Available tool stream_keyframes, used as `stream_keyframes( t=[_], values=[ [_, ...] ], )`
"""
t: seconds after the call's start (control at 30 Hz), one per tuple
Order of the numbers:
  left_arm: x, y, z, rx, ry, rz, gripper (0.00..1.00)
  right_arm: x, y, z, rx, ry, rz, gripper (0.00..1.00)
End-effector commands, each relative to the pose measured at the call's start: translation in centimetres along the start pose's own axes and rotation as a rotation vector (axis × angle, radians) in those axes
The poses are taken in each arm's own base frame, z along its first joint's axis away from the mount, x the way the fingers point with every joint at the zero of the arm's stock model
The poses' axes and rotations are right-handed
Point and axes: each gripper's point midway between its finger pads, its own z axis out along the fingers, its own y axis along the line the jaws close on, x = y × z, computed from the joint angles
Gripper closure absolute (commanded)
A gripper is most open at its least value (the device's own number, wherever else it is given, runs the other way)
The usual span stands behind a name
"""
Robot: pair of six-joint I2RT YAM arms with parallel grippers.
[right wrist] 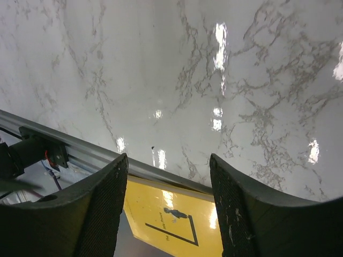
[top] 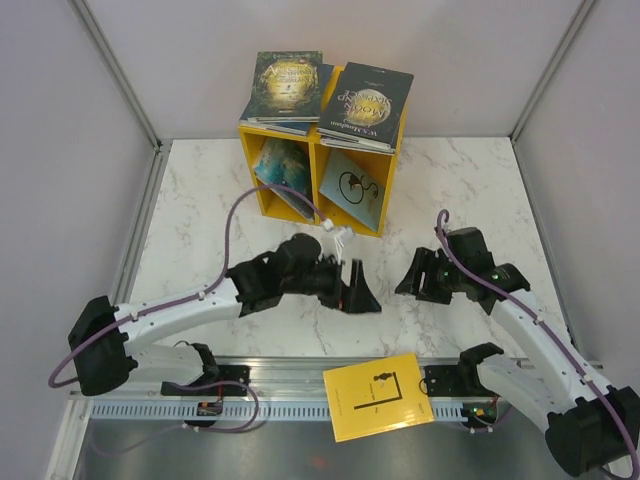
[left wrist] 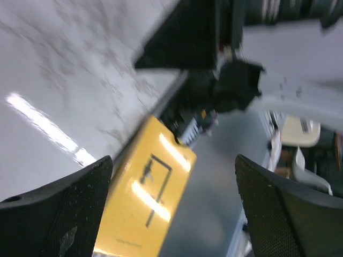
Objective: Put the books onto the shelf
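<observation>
Marble tabletop [top: 200, 190] between pale grey walls [top: 50, 120] bears the shelf [top: 313, 175].

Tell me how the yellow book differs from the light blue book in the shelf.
The yellow book lies flat at the table's near edge; the light blue book leans tilted in the shelf's right compartment. So the yellow book is not yet shelved, while the light blue book is. Both are thin, with a black line drawing on the cover.
</observation>
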Motion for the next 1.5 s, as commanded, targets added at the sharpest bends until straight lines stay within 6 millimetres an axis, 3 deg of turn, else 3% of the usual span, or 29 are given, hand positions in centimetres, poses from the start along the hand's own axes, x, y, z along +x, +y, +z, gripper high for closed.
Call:
stream_keyframes(
  t=[0.0, 0.03, 0.1, 0.17, 0.2, 0.23, 0.27, 0.3, 0.33, 0.37, 0.4, 0.43, 0.5, 0.57, 0.7, 0.77, 1.07, 1.2, 1.33, 1.37, 1.4, 1.47],
  values=[
    [11.2, -5.9, -2.8, 0.212, 0.419, 0.031, 0.07, -4.3, 1.2, -1.6, 0.056, -0.107, -0.078, 0.33],
    [12.1, -6.7, -2.9, 0.224, 0.442, 0.042, 0.09, -6.1, 2.1, -2.3, 0.071, -0.148, -0.086, 0.32],
    [15.4, -8.0, -2.9, 0.239, 0.532, 0.059, 0.1, -7.7, 2.7, -3.3, 0.095, -0.186, -0.094, 0.3],
    [17.1, -9.2, -2.3, 0.251, 0.585, 0.09, 0.09, -10.3, 3.5, -4.6, 0.133, -0.253, -0.1, 0.28],
    [18.8, -10.3, -2.5, 0.276, 0.627, 0.123, 0.1, -11.1, 3.6, -5.1, 0.15, -0.275, -0.107, 0.27],
    [19.1, -12.0, -2.4, 0.315, 0.649, 0.141, 0.1, -12.3, 4.2, -5.8, 0.157, -0.307, -0.109, 0.27],
    [19.9, -12.7, -2.4, 0.335, 0.678, 0.165, 0.12, -13.0, 4.1, -6.2, 0.182, -0.331, -0.108, 0.27],
    [22.1, -12.8, -1.8, 0.329, 0.746, 0.185, 0.14, -13.4, 4.0, -6.5, 0.193, -0.337, -0.104, 0.26],
    [22.1, -14.9, -1.6, 0.37, 0.757, 0.209, 0.16, -14.0, 4.2, -6.8, 0.198, -0.352, -0.094, 0.26],
    [23.7, -15.2, -1.8, 0.367, 0.811, 0.248, 0.24, -14.2, 4.1, -7.0, 0.203, -0.359, -0.087, 0.26],
    [25.6, -14.0, -0.4, 0.316, 0.875, 0.252, 0.29, -14.3, 4.2, -7.1, 0.202, -0.364, -0.083, 0.25],
    [25.5, -15.7, 0.0, 0.339, 0.885, 0.269, 0.34, -14.5, 4.1, -7.3, 0.203, -0.374, -0.07, 0.25],
    [28.5, -13.7, 1.2, 0.242, 0.997, 0.292, 0.4, -14.3, 4.0, -7.7, 0.2, -0.385, -0.061, 0.25],
    [29.3, -14.1, 2.0, 0.226, 1.002, 0.341, 0.43, -14.2, 3.4, -8.1, 0.221, -0.405, -0.041, 0.25],
    [30.9, -11.7, 3.3, 0.139, 1.008, 0.379, 0.53, -13.2, 2.7, -8.9, 0.229, -0.42, -0.025, 0.23],
    [31.8, -9.3, 3.8, 0.063, 1.005, 0.424, 0.58, -12.5, 2.1, -9.4, 0.243, -0.427, -0.019, 0.23],
    [33.8, -3.1, 7.0, -0.163, 0.905, 0.598, 0.59, -10.4, 0.4, -10.1, 0.275, -0.436, 0.008, 0.23],
    [33.7, -0.1, 7.7, -0.267, 0.868, 0.636, 0.59, -9.8, 0.1, -10.7, 0.282, -0.445, 0.007, 0.23],
    [33.0, 4.9, 6.5, -0.399, 0.869, 0.667, 0.6, -9.3, -0.3, -11.1, 0.296, -0.441, 0.007, 0.23],
    [31.7, 6.3, 6.6, -0.444, 0.843, 0.659, 0.6, -9.0, -0.4, -11.2, 0.298, -0.436, 0.006, 0.23],
    [31.4, 8.5, 5.4, -0.493, 0.866, 0.648, 0.6, -9.0, -0.4, -11.3, 0.299, -0.44, 0.006, 0.23],
    [28.4, 10.1, 4.8, -0.559, 0.807, 0.58, 0.62, -8.8, -0.6, -11.1, 0.301, -0.434, 0.008, 0.23]
  ],
)
